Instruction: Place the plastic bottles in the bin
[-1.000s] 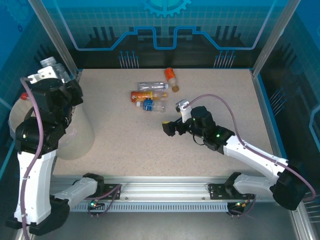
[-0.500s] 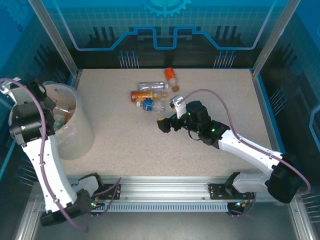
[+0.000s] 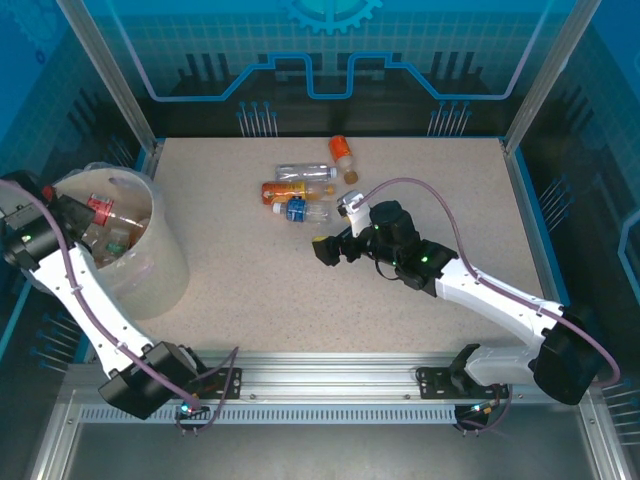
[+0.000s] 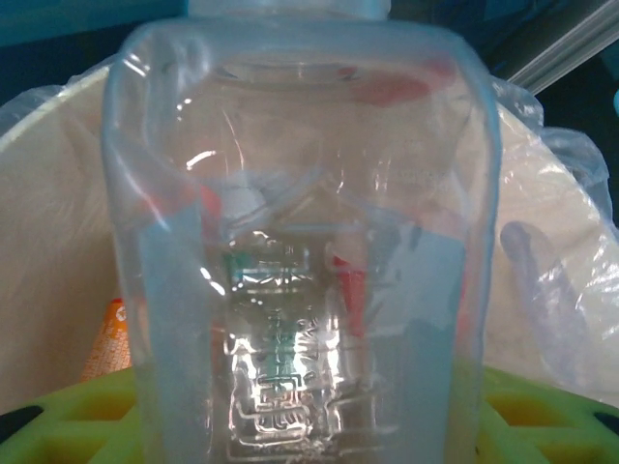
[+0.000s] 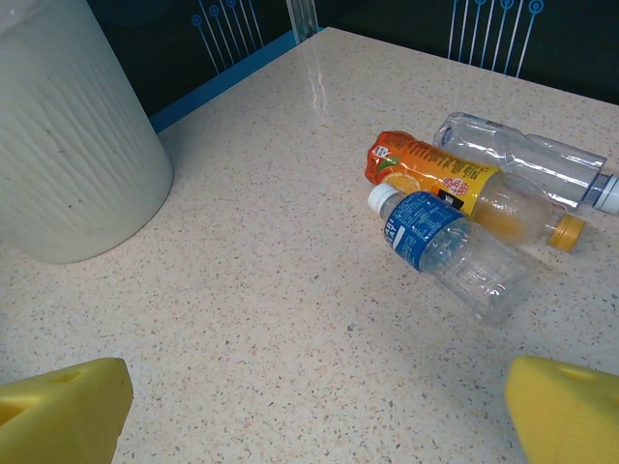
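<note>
- Top view: large round cream-white bin (image 3: 165, 268) lined with a clear plastic bag sits at the table's (image 3: 260, 300) left edge. Several small bottles lie inside it (image 3: 112, 238), one with a red cap.
- Left end effector (image 3: 68, 218) hangs over the bin's left rim. Its jaws are not readable from here.
- Four bottles lie on the table at far centre: an orange-labelled one (image 3: 342, 150) furthest back, a clear unlabelled one (image 3: 303, 172), an orange-labelled one with a yellow cap (image 3: 285, 189) and a blue-labelled one with a white cap (image 3: 305, 210). The last three are packed close together.
- Right end effector (image 3: 335, 230) is well above the table, just near-right of the blue-labelled bottle, pointing left, jaws spread.
- Left wrist view: a clear plastic bottle (image 4: 300, 242) takes up most of the frame, upright between the lime-green fingers (image 4: 68, 420). End effector is opening around it. Behind it are the bin's cream inner wall (image 4: 58, 232), the bag liner and, at lower left, an orange-labelled bottle inside.
- Right wrist view: yellow fingers (image 5: 58, 406) stand wide apart with nothing between them, bare table below. The blue-labelled bottle (image 5: 440, 242) is ahead, touching the yellow-capped orange one (image 5: 435, 174), with the clear one (image 5: 527, 159) behind. The bin's outer wall (image 5: 68, 145) is at far left, well apart from them.
</note>
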Tool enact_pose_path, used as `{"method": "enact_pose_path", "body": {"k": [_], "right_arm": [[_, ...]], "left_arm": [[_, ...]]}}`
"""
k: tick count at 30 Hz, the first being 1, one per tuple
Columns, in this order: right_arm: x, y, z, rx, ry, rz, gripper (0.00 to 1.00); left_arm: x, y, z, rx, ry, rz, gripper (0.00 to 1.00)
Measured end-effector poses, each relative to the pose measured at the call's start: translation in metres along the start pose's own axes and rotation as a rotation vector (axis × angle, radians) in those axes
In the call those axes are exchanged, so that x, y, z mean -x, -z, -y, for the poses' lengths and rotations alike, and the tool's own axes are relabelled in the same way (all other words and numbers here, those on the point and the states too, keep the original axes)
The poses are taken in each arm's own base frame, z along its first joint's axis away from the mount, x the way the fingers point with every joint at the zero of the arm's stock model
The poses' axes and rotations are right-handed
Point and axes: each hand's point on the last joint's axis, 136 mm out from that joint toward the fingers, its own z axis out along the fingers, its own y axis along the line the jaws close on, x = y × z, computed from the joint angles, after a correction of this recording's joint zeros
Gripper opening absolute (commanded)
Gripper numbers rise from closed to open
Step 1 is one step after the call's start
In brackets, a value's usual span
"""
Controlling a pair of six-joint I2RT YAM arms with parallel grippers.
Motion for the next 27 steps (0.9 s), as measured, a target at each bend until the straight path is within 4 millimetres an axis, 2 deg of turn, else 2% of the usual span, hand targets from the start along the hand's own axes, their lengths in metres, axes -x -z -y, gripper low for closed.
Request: {"method": "enact_pose_path", "body": {"k": [4, 9, 13, 17, 19, 21, 23, 27], "right_arm": [[0.000, 0.000, 0.000, -0.003, 0.006, 0.000, 1.00], [0.000, 0.000, 0.001, -0.003, 0.006, 0.000, 1.00], [-0.001, 0.000, 0.000, -0.002, 0.007, -0.001, 1.00], [-0.002, -0.001, -0.002, 0.001, 0.008, -0.005, 1.00], [-0.002, -0.001, -0.001, 0.001, 0.008, -0.008, 1.00], [-0.002, -0.001, -0.001, 0.001, 0.008, -0.008, 1.00], [-0.003, -0.001, -0.001, 0.000, 0.008, -0.009, 1.00], [-0.003, -0.001, -0.001, 0.000, 0.008, -0.010, 1.00]], "left_arm": [[-0.002, -0.016, -0.012, -0.030, 0.120, -0.044, 0.56], [-0.016, -0.031, 0.005, -0.160, 0.185, -0.131, 0.58], [-0.028, -0.036, 0.020, -0.264, 0.229, -0.196, 0.68], [-0.030, -0.034, 0.032, -0.335, 0.244, -0.226, 0.90], [-0.026, -0.029, 0.034, -0.335, 0.244, -0.213, 0.96], [-0.020, -0.021, 0.034, -0.324, 0.235, -0.183, 0.98], [-0.011, -0.006, 0.036, -0.327, 0.222, -0.136, 0.99], [0.004, 0.038, 0.047, -0.374, 0.182, -0.018, 0.99]]}}
